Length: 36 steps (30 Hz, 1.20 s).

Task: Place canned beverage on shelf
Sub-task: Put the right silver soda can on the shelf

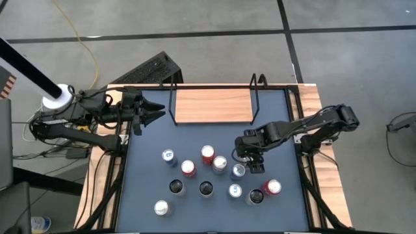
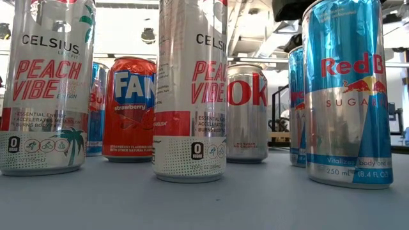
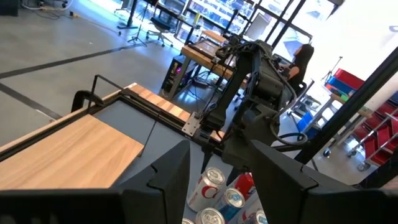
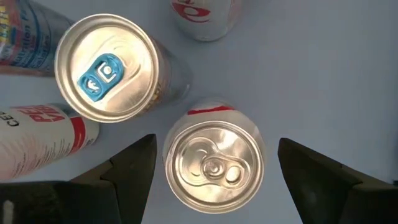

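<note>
Silver-topped can [image 4: 214, 163] stands upright between the spread fingers of the right gripper [image 4: 214, 165] — untouched, jaws wide — mid-table, well short of the shelf [image 1: 212, 105] at the far edge.

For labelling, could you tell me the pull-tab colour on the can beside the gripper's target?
Blue pull tab, clearest in the right wrist view.

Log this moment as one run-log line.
right claw: open, above silver-top can | left claw: idle at table's left edge | shelf: no cans
</note>
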Each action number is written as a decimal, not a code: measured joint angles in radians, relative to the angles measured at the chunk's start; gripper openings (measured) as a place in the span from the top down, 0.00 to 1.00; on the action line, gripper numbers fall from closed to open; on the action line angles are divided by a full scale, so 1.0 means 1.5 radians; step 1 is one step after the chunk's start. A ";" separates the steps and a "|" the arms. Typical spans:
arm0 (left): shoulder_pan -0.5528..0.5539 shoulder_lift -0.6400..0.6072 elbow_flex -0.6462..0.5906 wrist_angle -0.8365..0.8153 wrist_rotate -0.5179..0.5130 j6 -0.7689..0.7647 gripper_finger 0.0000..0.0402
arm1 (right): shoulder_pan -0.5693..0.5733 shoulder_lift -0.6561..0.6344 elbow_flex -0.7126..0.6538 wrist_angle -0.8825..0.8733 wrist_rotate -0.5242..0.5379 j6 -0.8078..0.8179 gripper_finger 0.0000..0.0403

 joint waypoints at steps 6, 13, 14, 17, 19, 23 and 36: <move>0.000 0.000 0.000 0.000 0.003 -0.008 0.62 | 0.001 -0.001 -0.032 0.009 -0.015 0.012 0.20; 0.000 0.000 0.000 0.000 0.003 -0.010 0.62 | 0.000 -0.001 -0.036 0.022 -0.015 0.015 0.20; 0.000 0.000 0.000 0.000 0.003 -0.010 0.62 | 0.000 -0.001 -0.036 0.025 -0.015 0.013 0.20; 0.000 0.000 0.000 0.001 0.002 -0.011 0.62 | 0.000 -0.001 -0.036 0.025 -0.015 0.012 0.20; 0.000 0.000 0.000 0.001 0.002 -0.012 0.62 | 0.000 -0.001 -0.036 0.025 -0.015 0.012 0.21; 0.000 0.000 0.000 0.001 0.002 -0.012 0.62 | 0.000 -0.001 -0.036 0.025 -0.015 0.012 0.23; 0.000 0.000 0.000 0.001 0.001 -0.021 0.62 | -0.001 -0.002 -0.034 0.021 -0.015 0.022 0.46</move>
